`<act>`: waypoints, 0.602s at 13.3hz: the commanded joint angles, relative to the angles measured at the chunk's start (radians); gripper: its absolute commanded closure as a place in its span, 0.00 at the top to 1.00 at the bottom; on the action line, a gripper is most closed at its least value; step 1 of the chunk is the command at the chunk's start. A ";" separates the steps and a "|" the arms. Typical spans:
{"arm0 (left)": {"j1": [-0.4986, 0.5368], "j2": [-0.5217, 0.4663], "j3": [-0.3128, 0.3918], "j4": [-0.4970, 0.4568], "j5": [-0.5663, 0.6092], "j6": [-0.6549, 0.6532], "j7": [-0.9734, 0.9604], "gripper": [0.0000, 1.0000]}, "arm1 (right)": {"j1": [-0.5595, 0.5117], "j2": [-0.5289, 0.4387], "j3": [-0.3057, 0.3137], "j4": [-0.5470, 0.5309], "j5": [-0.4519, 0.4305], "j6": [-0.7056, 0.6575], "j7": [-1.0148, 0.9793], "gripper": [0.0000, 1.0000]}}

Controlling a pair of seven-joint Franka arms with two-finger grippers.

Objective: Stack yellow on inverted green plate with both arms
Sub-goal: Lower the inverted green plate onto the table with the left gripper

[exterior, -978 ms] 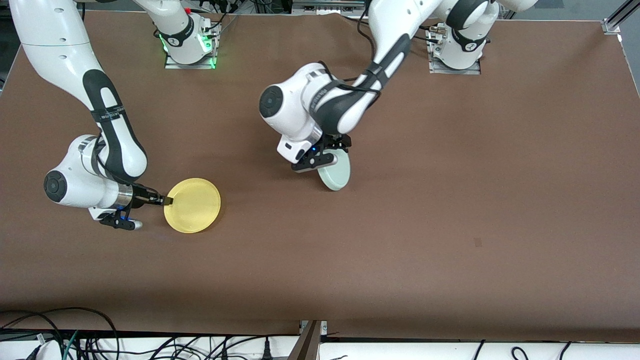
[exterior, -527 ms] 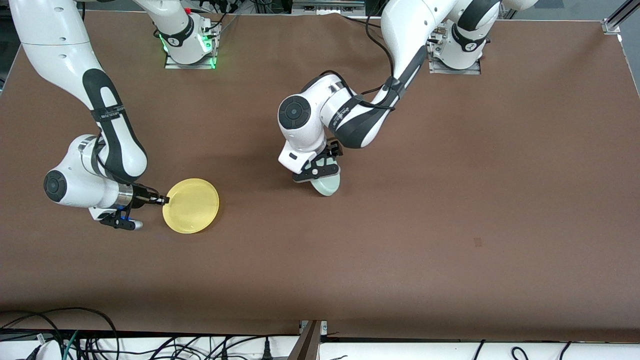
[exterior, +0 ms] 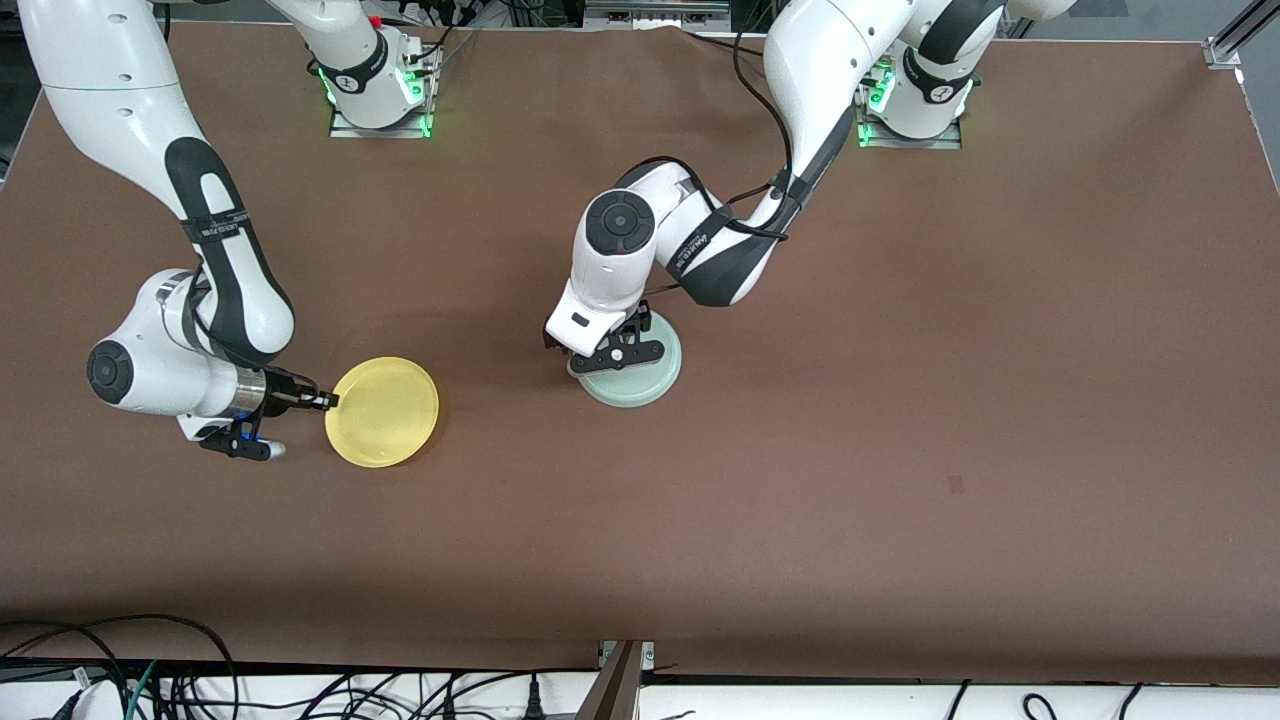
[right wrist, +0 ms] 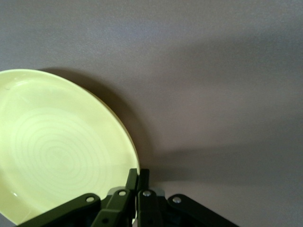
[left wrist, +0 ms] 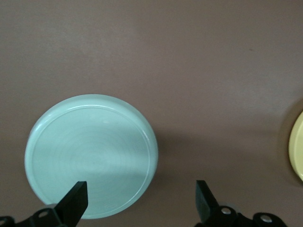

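Front view gives the whole layout: the brown table (exterior: pixel 900 400) with both plates on it, then the two arms. The green plate (exterior: pixel 632 372) lies flat near the middle of the table, ringed underside up, so it looks already flipped. The yellow plate (exterior: pixel 383 411) sits toward the right arm's end, a touch nearer the camera, well apart from the green one.

The left gripper (exterior: pixel 612 357) hangs just over the green plate with its fingers (left wrist: pixel 75 202) spread wide and nothing between them — the wrist view shows the plate lying free below. The right gripper (exterior: pixel 328 402) is at the yellow plate's rim on the side facing its arm, jaws pinched together on that thin edge.

Handling-wise, my read: both plates look like light, stiff, smooth plastic, so weight shouldn't be an issue but slip might. The only real purchase on the yellow one is that shallow raised rim, and held at a single point the plate will probably want to droop or pivot — I'd keep it close to level. The green's flat underside looks like a decent landing spot, though smooth on smooth could slide.
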 commanded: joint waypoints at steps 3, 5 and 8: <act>0.061 -0.109 0.008 -0.033 0.010 -0.147 0.080 1.00 | -0.004 -0.053 0.006 0.047 0.012 -0.090 -0.018 0.00; 0.128 -0.155 0.009 -0.031 0.016 -0.271 0.238 1.00 | -0.004 -0.077 0.008 0.068 0.012 -0.154 -0.013 0.00; 0.181 -0.231 0.026 -0.034 0.146 -0.385 0.373 1.00 | -0.001 -0.102 0.033 0.073 0.012 -0.191 -0.003 0.00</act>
